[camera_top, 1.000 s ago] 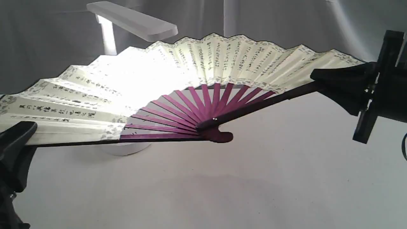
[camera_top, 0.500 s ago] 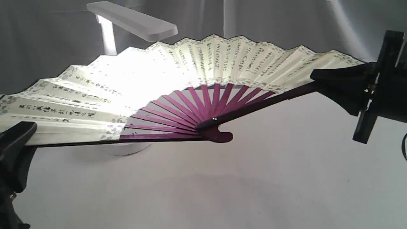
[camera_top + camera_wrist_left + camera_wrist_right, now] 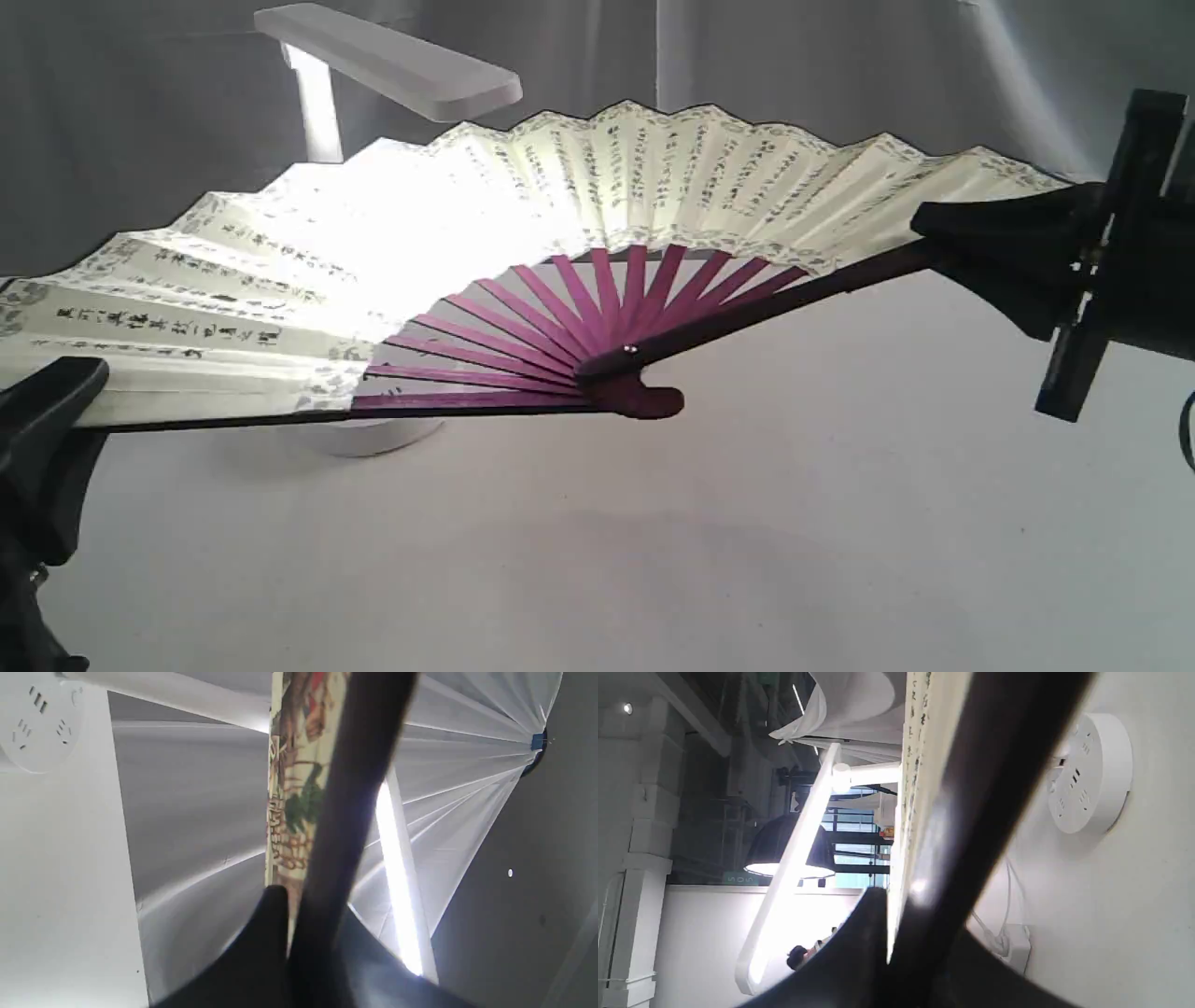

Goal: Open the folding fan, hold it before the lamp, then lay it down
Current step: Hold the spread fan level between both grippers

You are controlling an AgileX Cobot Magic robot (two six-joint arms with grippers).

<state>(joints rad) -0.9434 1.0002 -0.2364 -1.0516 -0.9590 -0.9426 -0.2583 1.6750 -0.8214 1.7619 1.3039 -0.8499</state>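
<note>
The folding fan (image 3: 597, 196) is spread wide in the air, its cream pleats with black calligraphy facing the exterior view and its maroon ribs meeting at the pivot (image 3: 631, 351). Behind it stands the lit white lamp (image 3: 392, 65), glowing through the left pleats; the round base (image 3: 369, 435) shows under the fan. My left gripper (image 3: 56, 392) is shut on the fan's left guard, my right gripper (image 3: 971, 233) on its right guard. The left wrist view shows the dark guard (image 3: 355, 788) between black fingers (image 3: 268, 924). In the right wrist view the other guard (image 3: 994, 788) is pinched too.
A white cloth-covered table (image 3: 700, 541) lies below the fan, and grey drapes (image 3: 840, 65) hang behind. The lamp's round base with sockets (image 3: 1087, 772) and its white cord (image 3: 1008, 882) sit on the table in the right wrist view.
</note>
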